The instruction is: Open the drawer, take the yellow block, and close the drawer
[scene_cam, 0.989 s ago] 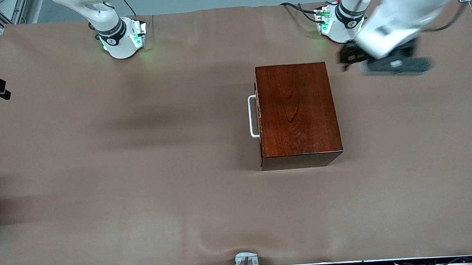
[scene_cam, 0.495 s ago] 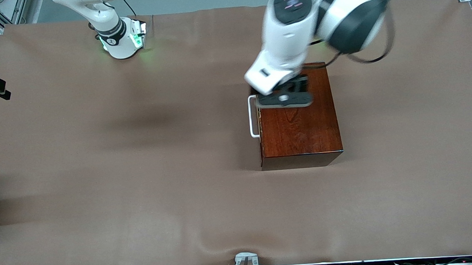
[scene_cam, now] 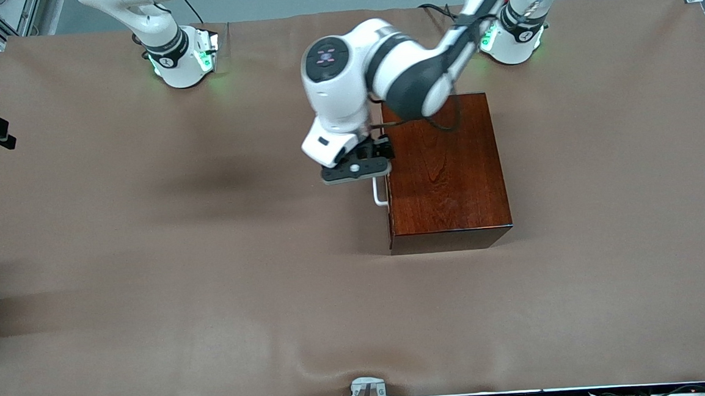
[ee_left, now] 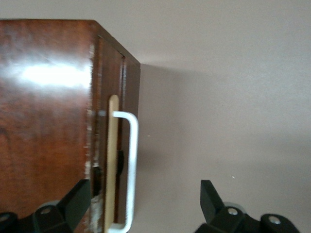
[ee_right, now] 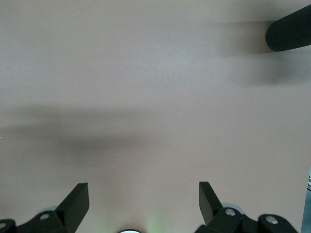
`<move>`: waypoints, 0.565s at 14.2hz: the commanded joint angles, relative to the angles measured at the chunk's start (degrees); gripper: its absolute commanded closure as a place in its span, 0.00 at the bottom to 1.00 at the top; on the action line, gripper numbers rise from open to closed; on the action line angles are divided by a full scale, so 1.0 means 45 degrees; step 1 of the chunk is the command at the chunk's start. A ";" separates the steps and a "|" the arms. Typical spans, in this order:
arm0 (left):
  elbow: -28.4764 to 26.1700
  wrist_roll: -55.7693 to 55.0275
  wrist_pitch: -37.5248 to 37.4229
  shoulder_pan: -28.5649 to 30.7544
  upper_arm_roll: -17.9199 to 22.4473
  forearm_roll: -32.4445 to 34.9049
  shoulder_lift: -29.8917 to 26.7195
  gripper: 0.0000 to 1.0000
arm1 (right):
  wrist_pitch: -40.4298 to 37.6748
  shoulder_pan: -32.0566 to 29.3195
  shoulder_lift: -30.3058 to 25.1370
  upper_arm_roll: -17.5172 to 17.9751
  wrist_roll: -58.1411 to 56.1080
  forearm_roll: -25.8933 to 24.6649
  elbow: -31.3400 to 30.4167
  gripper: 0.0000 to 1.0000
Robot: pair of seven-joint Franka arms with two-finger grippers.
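Drawer (scene_cam: 386,177) sits pushed in flush with the dark wooden box (scene_cam: 442,168); only its white handle (scene_cam: 378,195) sticks out on the face toward the right arm's end of the table. Inside not visible, yellow block not seen anywhere. Left gripper (scene_cam: 355,168) hangs over the handle, jaws apart; in the left wrist view one finger (ee_left: 73,204) lies over the box edge, the other is over bare table, handle (ee_left: 130,165) between them, no contact seen. Brown table cover (scene_cam: 209,262) is open all round the box, widest off the handle face. Right gripper (ee_right: 143,204) is at the left edge of the front view, waits over bare cover well apart from the box, jaws wide, nothing held.
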 commanded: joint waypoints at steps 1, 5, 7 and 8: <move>0.0908 -0.0246 0.0140 -0.0850 0.0800 0.0265 0.0948 0.00 | -0.0088 -0.0191 0.0073 0.0142 -0.0124 -0.0111 0.0168 0.00; 0.0831 -0.0188 0.0084 -0.1104 0.0918 0.0304 0.1417 0.00 | -0.0088 -0.0191 0.0073 0.0142 -0.0124 -0.0111 0.0168 0.00; 0.0752 -0.0149 -0.0131 -0.1182 0.0918 0.0343 0.1593 0.00 | -0.0088 -0.0191 0.0073 0.0142 -0.0143 -0.0111 0.0168 0.00; 0.0752 -0.0168 -0.0345 -0.1182 0.0918 0.0343 0.1690 0.00 | -0.0088 -0.0191 0.0073 0.0142 -0.0124 -0.0111 0.0168 0.00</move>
